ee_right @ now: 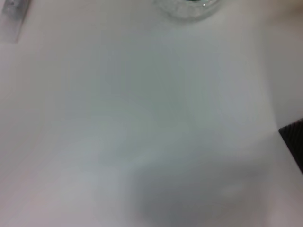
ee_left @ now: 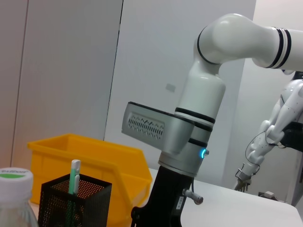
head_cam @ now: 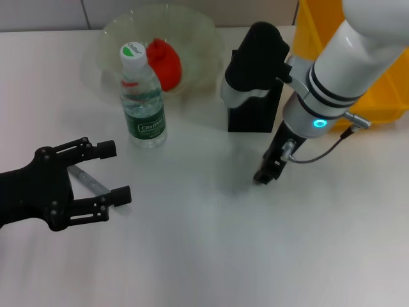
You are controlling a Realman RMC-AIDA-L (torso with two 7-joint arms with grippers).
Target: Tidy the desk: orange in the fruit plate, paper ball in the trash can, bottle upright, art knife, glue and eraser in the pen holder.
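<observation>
The orange (head_cam: 165, 64) lies in the pale-green fruit plate (head_cam: 115, 38) at the back. The bottle (head_cam: 142, 96) stands upright in front of the plate; its cap (ee_left: 14, 180) shows in the left wrist view. The black mesh pen holder (head_cam: 255, 118) stands right of the plate, partly hidden by my right arm, and a white and green stick (ee_left: 75, 176) stands in it (ee_left: 75, 203). My right gripper (head_cam: 265, 171) points down at the table just in front of the holder. My left gripper (head_cam: 115, 173) is open and empty over a grey art knife (head_cam: 89, 180). The paper ball and eraser are out of view.
The yellow trash can (head_cam: 377, 96) stands at the back right behind my right arm, and it also shows in the left wrist view (ee_left: 94, 158). In the right wrist view, the bottle's base (ee_right: 189, 7), the knife (ee_right: 13, 14) and a corner of the holder (ee_right: 294, 142) edge the white table.
</observation>
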